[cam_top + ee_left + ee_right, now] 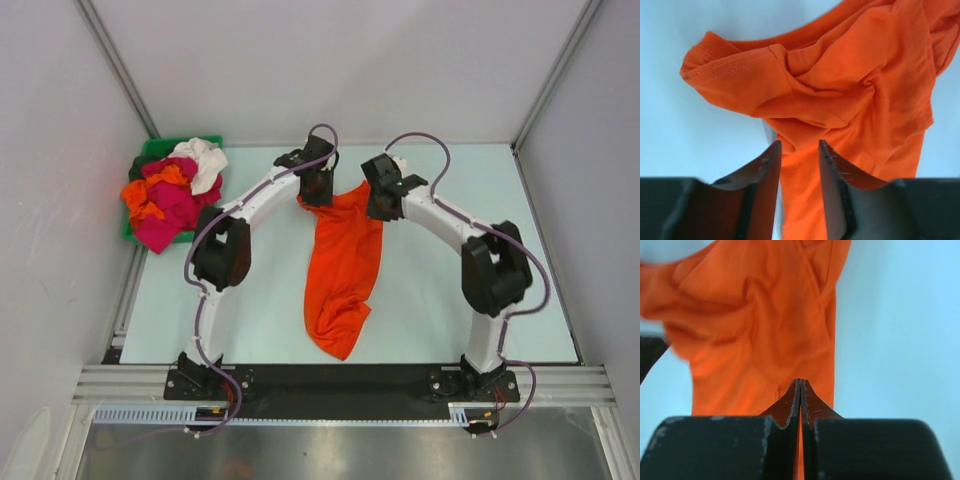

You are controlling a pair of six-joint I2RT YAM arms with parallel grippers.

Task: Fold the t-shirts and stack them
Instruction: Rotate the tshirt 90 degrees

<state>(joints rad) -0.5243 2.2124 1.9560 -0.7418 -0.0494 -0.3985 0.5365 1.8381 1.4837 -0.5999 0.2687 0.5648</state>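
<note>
Stretching in a crumpled strip down the middle of the table [450, 300], the orange t-shirt [343, 270] had its far end between the 2 grippers. The right gripper [800, 382] had its fingers pressed together above the cloth. The left gripper [800, 145] stood with fingers parted, orange cloth showing in the gap, unpinched. Other t-shirts [170, 195], magenta, orange and white, were heaped in a green bin [152, 148] at the far left.

Plain bright orange t-shirt [343, 270], green bin [152, 148], pale blue table [450, 300].
</note>
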